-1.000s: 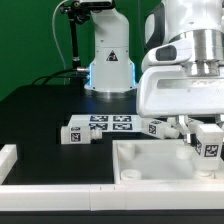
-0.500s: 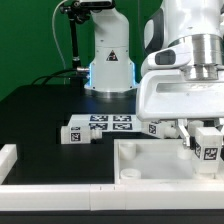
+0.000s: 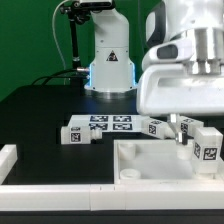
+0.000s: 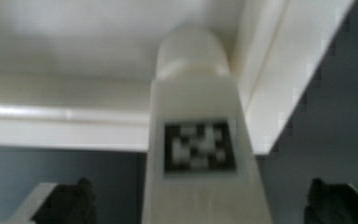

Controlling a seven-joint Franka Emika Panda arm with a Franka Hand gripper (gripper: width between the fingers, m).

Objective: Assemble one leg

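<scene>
Far left of the exterior view: a white rail (image 3: 14,160) along the table edge, matte plastic, blocky. Black table (image 3: 40,110), dull and even.

Centre: a row of loose white parts (image 3: 100,128) with square black-and-white tags, lying flat, touching or just beside one another. Chunky, rounded edges, smooth plastic. Behind them the arm's base (image 3: 110,60), glossy white.

In front of the row: the panel (image 3: 150,160), large, white, raised rim, a round hole at its near corner.

Right: the gripper (image 3: 196,133) under the wrist housing, with a leg (image 3: 205,145) between its fingers, tag facing the camera, on the panel's right part. Wrist view shows the leg (image 4: 204,150) as a tall post with a rounded tip, dark fingers (image 4: 60,203) on either side; they are open and have let go of it.

Step in hand, by my reading: turning the open gripper back for a new grip on the leg, now set in the panel's corner and released. Next move calls for closing the fingers on the leg again, screwing it in and keeping the post upright.
</scene>
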